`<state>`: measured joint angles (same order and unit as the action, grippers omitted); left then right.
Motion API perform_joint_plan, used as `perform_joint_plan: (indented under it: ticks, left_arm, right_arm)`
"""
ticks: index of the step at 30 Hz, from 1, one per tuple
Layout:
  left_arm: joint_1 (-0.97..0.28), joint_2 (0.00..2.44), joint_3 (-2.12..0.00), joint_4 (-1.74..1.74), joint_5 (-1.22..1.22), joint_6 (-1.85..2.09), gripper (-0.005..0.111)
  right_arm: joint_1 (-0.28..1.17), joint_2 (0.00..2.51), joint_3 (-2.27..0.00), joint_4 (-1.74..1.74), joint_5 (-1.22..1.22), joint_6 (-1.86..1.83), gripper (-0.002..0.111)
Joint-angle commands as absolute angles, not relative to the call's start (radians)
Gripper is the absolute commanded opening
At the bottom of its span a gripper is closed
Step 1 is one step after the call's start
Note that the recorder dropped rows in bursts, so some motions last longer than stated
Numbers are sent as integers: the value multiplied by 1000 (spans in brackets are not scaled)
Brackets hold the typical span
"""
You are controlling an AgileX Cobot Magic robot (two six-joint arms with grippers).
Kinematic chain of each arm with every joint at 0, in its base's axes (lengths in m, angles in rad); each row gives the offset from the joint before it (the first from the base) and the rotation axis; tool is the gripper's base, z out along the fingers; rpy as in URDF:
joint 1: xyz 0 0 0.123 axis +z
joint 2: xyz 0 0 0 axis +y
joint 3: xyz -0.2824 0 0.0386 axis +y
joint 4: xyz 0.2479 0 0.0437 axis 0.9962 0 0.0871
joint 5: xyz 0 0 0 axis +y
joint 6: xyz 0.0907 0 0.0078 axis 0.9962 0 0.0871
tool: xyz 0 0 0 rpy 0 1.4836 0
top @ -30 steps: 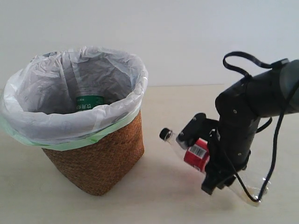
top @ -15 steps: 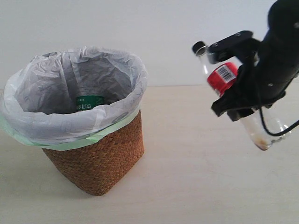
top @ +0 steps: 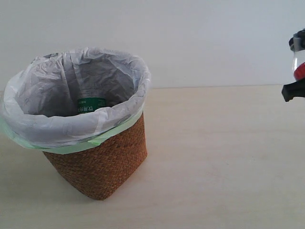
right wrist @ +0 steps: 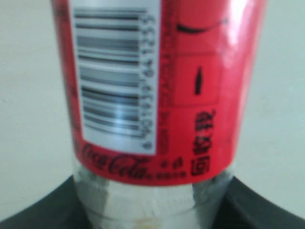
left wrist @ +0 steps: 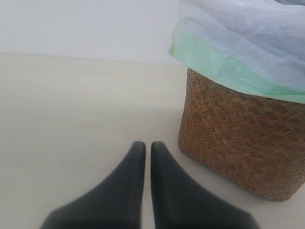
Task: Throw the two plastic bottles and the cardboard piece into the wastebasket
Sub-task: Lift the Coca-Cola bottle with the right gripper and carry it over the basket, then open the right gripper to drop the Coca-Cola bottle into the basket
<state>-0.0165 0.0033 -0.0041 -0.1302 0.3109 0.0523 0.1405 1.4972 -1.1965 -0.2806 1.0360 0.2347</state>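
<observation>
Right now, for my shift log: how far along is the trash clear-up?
Done: the green-label bottle lies inside the wastebasket. In hand: the right pincer grips the red-label bottle, raised off to the side. Left: dropping it in. The cardboard piece shows in no view, so its status is unclear.

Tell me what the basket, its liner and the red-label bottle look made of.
Wastebasket: brown woven wicker or a similar fibre, matte; the herringbone weave shows.
Liner: thin translucent white plastic film, crinkled, with a pale green band at the rim.
Red-label bottle: clear glossy plastic, probably PET; the wall is see-through with highlights, and the printed label looks like glossy film.
</observation>
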Motion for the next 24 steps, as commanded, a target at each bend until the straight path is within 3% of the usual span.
perform_joint_plan:
  ticks: [1,11,18,19,22,23,24]
  left_arm:
    - [-16,0,0,-127,310,44,4]
    - [-16,0,0,-127,310,44,4]
    - [-16,0,0,-127,310,44,4]
    - [-16,0,0,-127,310,44,4]
    - [-16,0,0,-127,310,44,4]
    - [-16,0,0,-127,310,44,4]
    - [-16,0,0,-127,310,44,4]
  right_arm:
    - [108,1488,-1198,-304,1061,261,0]
    - [134,1550,-1128,-272,897,314,0]
    - [425,1601,-1430,-88,880,212,3]
    - [481,1610,-1510,-8,876,171,9]
    - [636,1679,-1855,280,867,112,62]
    - [666,1698,-1914,278,865,139,70]
    - [687,1714,-1976,250,880,172,71]
